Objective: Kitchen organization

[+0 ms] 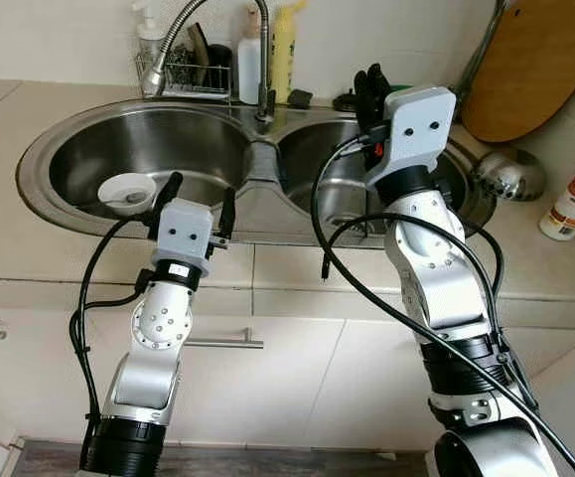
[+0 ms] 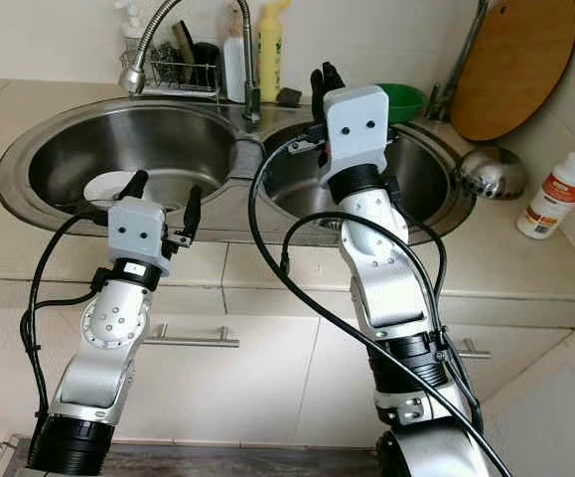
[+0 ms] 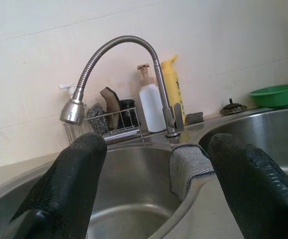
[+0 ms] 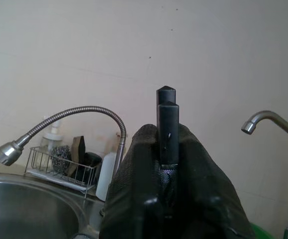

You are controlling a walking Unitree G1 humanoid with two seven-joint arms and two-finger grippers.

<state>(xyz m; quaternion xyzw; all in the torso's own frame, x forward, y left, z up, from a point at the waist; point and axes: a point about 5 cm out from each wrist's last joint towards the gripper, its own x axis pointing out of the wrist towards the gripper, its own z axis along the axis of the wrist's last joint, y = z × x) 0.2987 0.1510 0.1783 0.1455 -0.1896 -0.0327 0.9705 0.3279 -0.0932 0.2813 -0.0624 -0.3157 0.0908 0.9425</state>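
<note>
Black utensil (image 4: 166, 127) (slim, square-tipped), upright in right hand (image 1: 371, 87)

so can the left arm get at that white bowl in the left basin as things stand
Probably yes. The left end effector hangs open at the front rim of the sink, with the white bowl just beyond and a little to its left, and nothing lies between them.
</note>
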